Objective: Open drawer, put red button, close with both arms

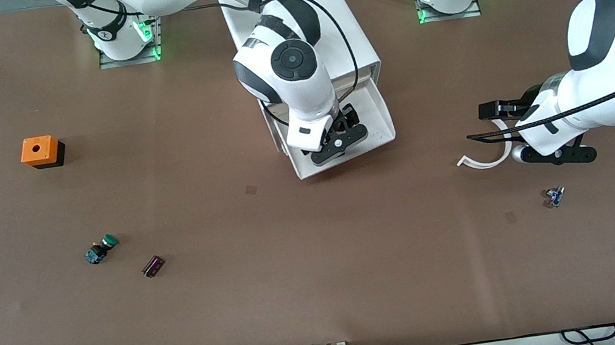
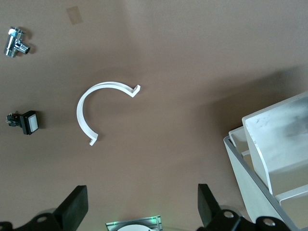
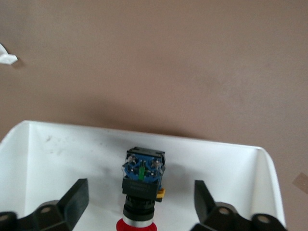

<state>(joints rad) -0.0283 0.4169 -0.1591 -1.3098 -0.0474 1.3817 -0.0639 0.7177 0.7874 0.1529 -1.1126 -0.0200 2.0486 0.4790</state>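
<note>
The drawer (image 1: 379,121) stands pulled out of the white cabinet (image 1: 312,5), toward the front camera. My right gripper (image 1: 339,141) hangs over it, open. In the right wrist view the red button (image 3: 142,185) lies on the drawer floor (image 3: 62,154) between the spread fingers (image 3: 72,202), touching neither, with its blue base toward the drawer's front wall. The button is hidden under the gripper in the front view. My left gripper (image 1: 561,156) is open and empty over the table near the left arm's end, and its fingers (image 2: 72,209) show wide apart.
A white curved strip (image 1: 487,159) lies by the left gripper and also shows in the left wrist view (image 2: 96,108). A small metal fitting (image 1: 555,197) and a white square button (image 2: 26,122) lie nearby. A green button (image 1: 102,248), a dark part (image 1: 153,266) and an orange box (image 1: 41,152) lie toward the right arm's end.
</note>
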